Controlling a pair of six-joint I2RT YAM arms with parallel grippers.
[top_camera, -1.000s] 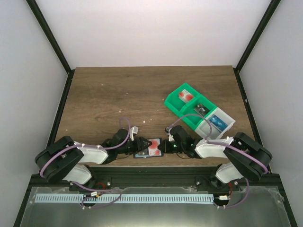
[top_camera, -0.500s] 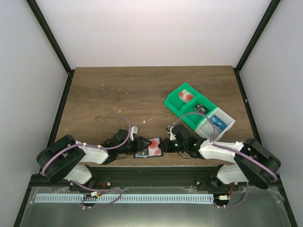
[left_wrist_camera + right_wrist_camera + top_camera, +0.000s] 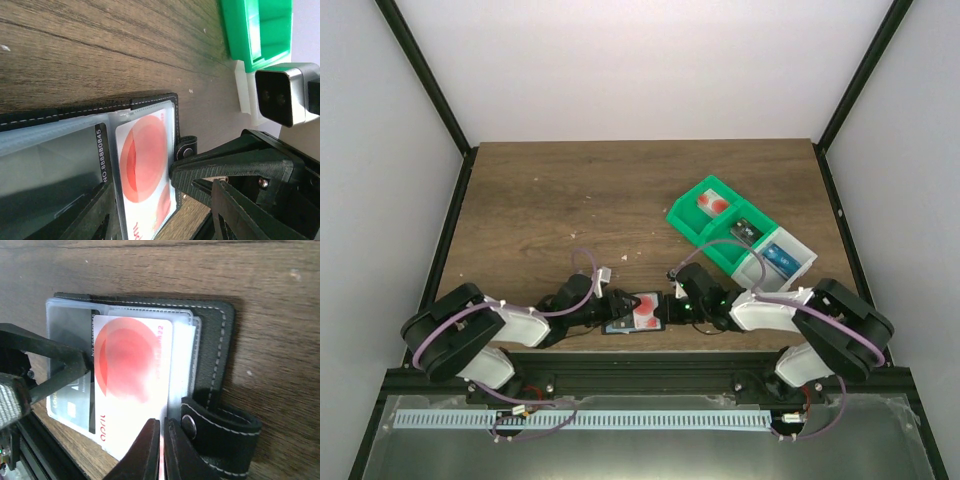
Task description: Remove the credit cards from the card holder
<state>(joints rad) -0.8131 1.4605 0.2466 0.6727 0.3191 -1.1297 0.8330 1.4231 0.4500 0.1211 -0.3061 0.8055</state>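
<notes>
Arms fold low from both sides of the near table [image 3: 570,190] edge, elbows out and forearms angled inward, so that the two wrists meet nearly nose to nose over the card holder [image 3: 638,312]. The holder lies open and flat on the wood close to the near edge, midway between the bases, its black stitched border and snap tab [image 3: 220,427] turned toward the right arm.

The left gripper [image 3: 612,310] reaches in from the left, low and almost level with the table. Its jaws stand apart; one finger [image 3: 95,220] bears down on the clear sleeve over the holder's left half, where a dark card [image 3: 50,165] with a printed number sits in its pocket, and the other finger [image 3: 235,215] is raised in the air, short of the far side of the white and red credit card [image 3: 132,385].

The right gripper [image 3: 161,424] comes in from the opposite side, just beside the tab. Its fingers are brought almost together, with the near edge of the white and red credit card in the thin slit between them. That card sits partly in the holder's right-hand pocket, its lower corner out past the sleeve.

Well apart to the right rear, a green tray [image 3: 692,215] holds a red-marked card and a dark one in separate compartments, and a clear-white tray [image 3: 800,262] touching its end holds a blue card
</notes>
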